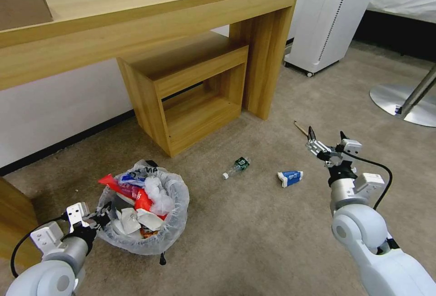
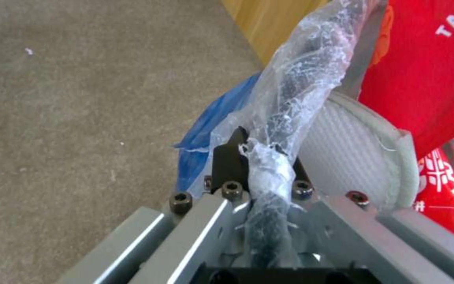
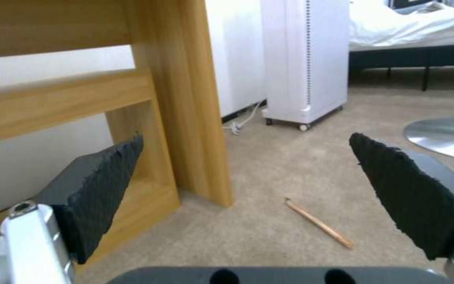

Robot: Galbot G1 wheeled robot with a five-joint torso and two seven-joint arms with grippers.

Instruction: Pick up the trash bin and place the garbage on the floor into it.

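A robot's two arms reach over beige carpet beside a wooden bench. At lower left, the left pincer (image 1: 97, 218) is pressed together on the bagged rim of the bin (image 1: 175, 228), pinching it on its left side. The bin sits low on the floor (image 1: 254, 232), already stuffed with a red bag (image 1: 136, 194), white wrappers and a slipper (image 2: 353, 157). The left wrist view shows the twisted plastic liner (image 2: 290, 98) clamped between the dark pads.

To the right, the right pincer (image 1: 326, 140) hangs spread wide above the floor, holding nothing. Just beyond it lies a wooden stick (image 1: 300, 128); the right wrist view shows that stick (image 3: 319, 223) on the carpet between the open pads. Nearer the bin lie a small bottle (image 1: 236, 167) and a blue-white carton (image 1: 289, 178), well apart from each other.

The step in hand looks like fetching the stick. To do it well, the pincer should probably drop straight down with its pads astride the stick's middle, close across its width, and brush the carpet pile so the thin stick does not slip under.

Hard to tell: whether the bin is lifted or resting, since its base is blurred by the liner. A small dark object (image 1: 162, 258) beneath the bin cannot be identified. The stick's near end is hidden behind the pincer in the head view.
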